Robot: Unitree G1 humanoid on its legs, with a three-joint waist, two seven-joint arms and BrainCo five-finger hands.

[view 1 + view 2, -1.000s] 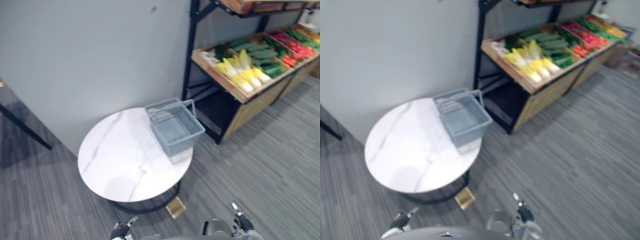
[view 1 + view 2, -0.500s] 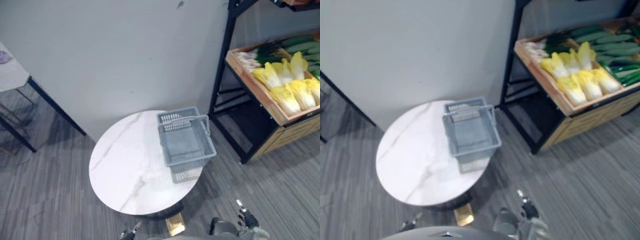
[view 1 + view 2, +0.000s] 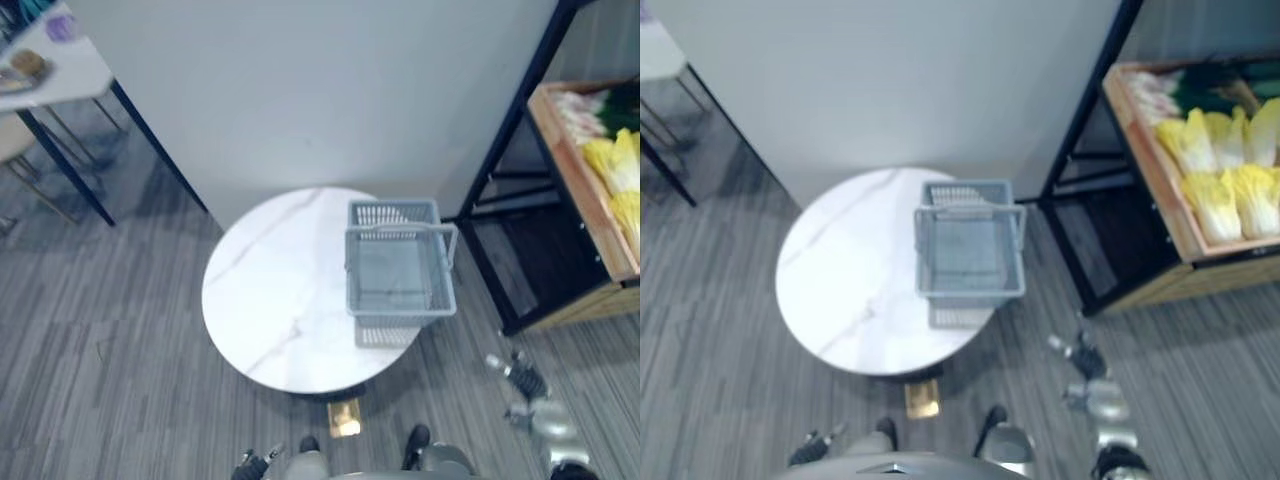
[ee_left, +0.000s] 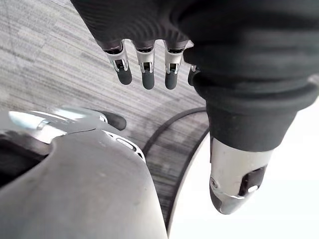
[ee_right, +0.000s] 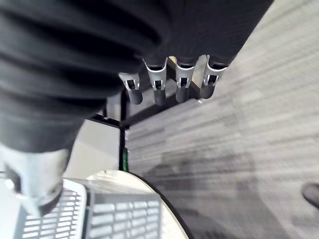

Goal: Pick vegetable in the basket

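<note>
A grey plastic basket [image 3: 400,272] with its handle up stands on the right side of a round white marble table [image 3: 270,300]; nothing shows inside it. Yellow-green cabbages [image 3: 1230,170] lie in a wooden shelf tray [image 3: 1160,200] to the right. My right hand [image 3: 530,395] hangs over the floor to the right of the table, below the basket and apart from it. In its wrist view the fingers [image 5: 169,84] are straight, with the basket's mesh wall [image 5: 99,214] beyond them. My left hand [image 3: 252,466] hangs low by the table's near edge, its fingers [image 4: 144,74] straight and holding nothing.
A black shelf frame [image 3: 510,150] stands right of the table, against a grey wall [image 3: 330,80]. A white table on dark legs [image 3: 50,70] stands at the far left. A small tan block [image 3: 345,445] lies on the floor under the round table.
The camera has swung, so the table and basket now sit mid-view and the shelf at the right edge. My right hand has risen further into view beside the table.
</note>
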